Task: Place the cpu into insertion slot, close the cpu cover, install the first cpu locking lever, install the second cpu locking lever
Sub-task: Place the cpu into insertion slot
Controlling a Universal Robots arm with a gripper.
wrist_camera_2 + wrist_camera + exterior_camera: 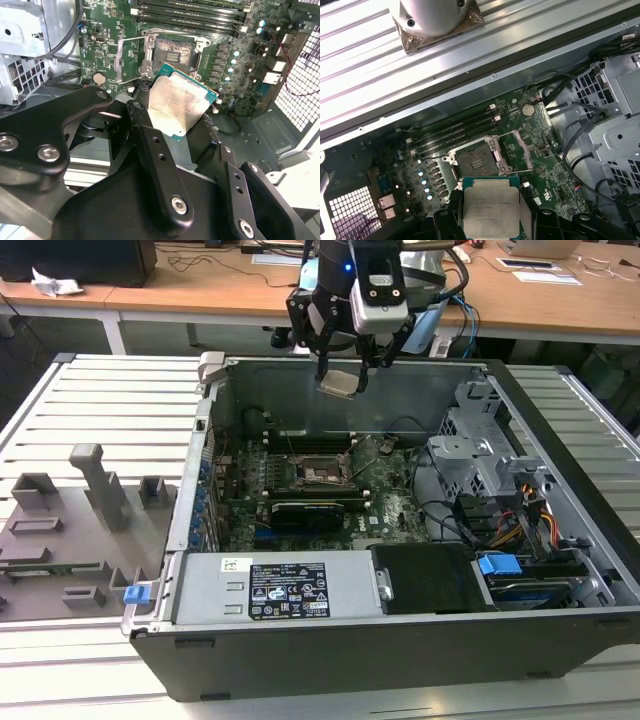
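The gripper [341, 370] hangs over the open computer case [400, 655], near its far wall. Its fingers [150, 145] are clenched on two opposite edges of the cpu [339, 384]. The chip is not quite square: two sides are a little longer than the other two. In the exterior view it is a little tilted, not level. In both wrist views its pale metal face is turned up toward the wrist.

The cpu is in the air, well apart from the green board [390, 500] and touching nothing but the fingers. The insertion slot [474, 164] lies lower down on this board, with its dark centre uncovered. The cpu cover [121, 59] is swung open and lies just beside the slot.

Around the slot the room is not wide. The memory slots [190, 12] run along one side of it. A long black card [310, 512] lies on the other side, nearer to the exterior camera. The metal drive cage [480, 440] and some cables stand at the exterior view's right. Directly above the slot the space is open.
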